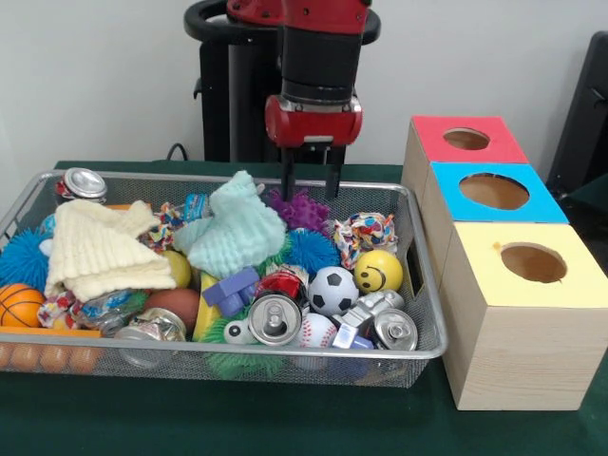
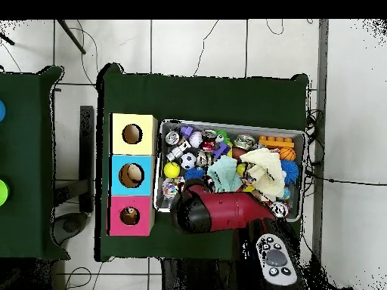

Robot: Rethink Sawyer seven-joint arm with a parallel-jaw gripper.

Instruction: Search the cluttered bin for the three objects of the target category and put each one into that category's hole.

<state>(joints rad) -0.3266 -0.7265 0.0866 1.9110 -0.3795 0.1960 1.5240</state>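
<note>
My gripper [image 1: 311,193] hangs open with nothing between its fingers, above the far side of the wire bin [image 1: 171,178], just over a purple spiky ball [image 1: 302,213]. The bin holds balls such as a soccer ball [image 1: 332,290], a yellow smiley ball [image 1: 378,271] and a baseball [image 1: 316,331]. Drink cans [image 1: 275,318] [image 1: 394,330] [image 1: 84,183] lie among them. A mint cloth [image 1: 236,236] and a cream cloth [image 1: 95,249] cover part of the pile. Beside the bin stand the red box [image 1: 465,139], blue box [image 1: 494,190] and yellow box [image 1: 532,263], each with a round hole. In the overhead view the arm [image 2: 219,211] hides the gripper.
A basketball [image 1: 17,304], a brown football [image 1: 176,304] and blue spiky balls [image 1: 312,249] also fill the bin [image 2: 302,170]. From above, the yellow [image 2: 132,134], blue [image 2: 132,175] and red [image 2: 130,216] boxes line the bin's left side on green cloth [image 2: 212,94].
</note>
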